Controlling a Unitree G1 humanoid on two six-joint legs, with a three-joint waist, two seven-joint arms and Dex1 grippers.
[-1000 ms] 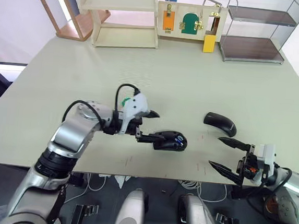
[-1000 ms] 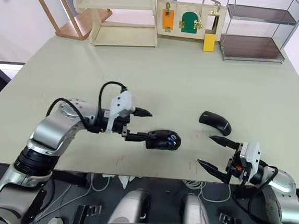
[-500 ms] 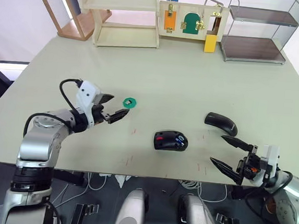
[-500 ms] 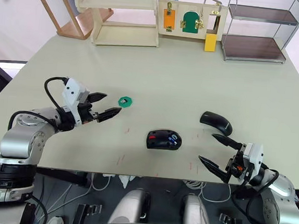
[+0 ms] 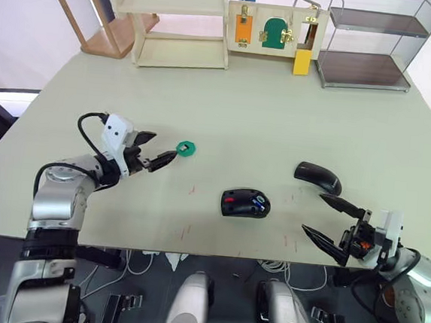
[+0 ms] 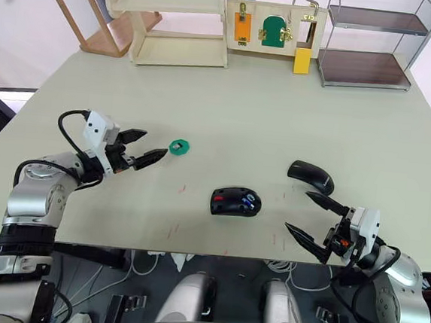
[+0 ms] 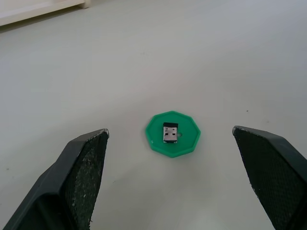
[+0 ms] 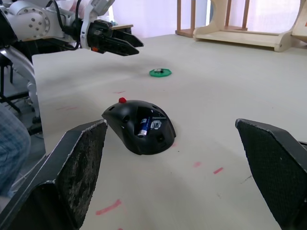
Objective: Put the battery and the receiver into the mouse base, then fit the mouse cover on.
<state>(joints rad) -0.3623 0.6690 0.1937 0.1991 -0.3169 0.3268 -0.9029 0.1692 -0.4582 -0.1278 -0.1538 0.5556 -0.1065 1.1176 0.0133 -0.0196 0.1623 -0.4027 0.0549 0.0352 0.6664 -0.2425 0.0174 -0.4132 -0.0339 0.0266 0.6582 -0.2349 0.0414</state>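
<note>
The black mouse base (image 5: 246,203) lies at the table's front centre, hollow side up, with a red part and the blue battery (image 5: 257,204) inside it. To its right rests the glossy black mouse cover (image 5: 317,178). A green ring (image 5: 186,148) lies to the left, and the small black receiver (image 7: 170,132) sits on it. My left gripper (image 5: 160,147) is open, just left of the ring and pointing at it, with nothing in it. My right gripper (image 5: 315,214) is open and empty near the front edge, in front of the cover.
Along the far edge stand a wooden shelf (image 5: 178,26), a board with latches and small doors (image 5: 276,29) and a wire rack (image 5: 369,43). A wooden stool (image 5: 99,23) leans at the far left. Red marks dot the table (image 5: 242,118) near the base.
My left gripper has pulled back from the mouse base to the left and now sits open beside the green ring. The battery stays in the base. My right gripper has barely moved.
</note>
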